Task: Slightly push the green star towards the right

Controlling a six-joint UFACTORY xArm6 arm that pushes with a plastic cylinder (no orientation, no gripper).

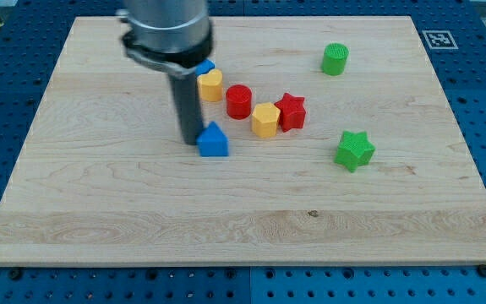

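Blocks lie scattered over the upper middle of the wooden desk (pixel 99 219), which rests on a blue perforated base. My tip (pixel 190 140) stands at the view's left of the group, just beside the blue house-shaped block (pixel 213 141), whose left edge it seems to touch or nearly touch. Behind the rod a second blue block (pixel 205 66) peeks out, its shape hidden. To its right sit a yellow heart (pixel 211 85), a red cylinder (pixel 238 101), a yellow hexagonal block (pixel 265 120) and a red star (pixel 291 111), the last two touching. The green star (pixel 354 150) lies alone toward the view's right, well apart from my tip and below the red star's level. A green cylinder (pixel 335 59) stands near the view's top right. No fingers exist on this arm, so nothing is grasped; the rod simply rests upright on the desk.
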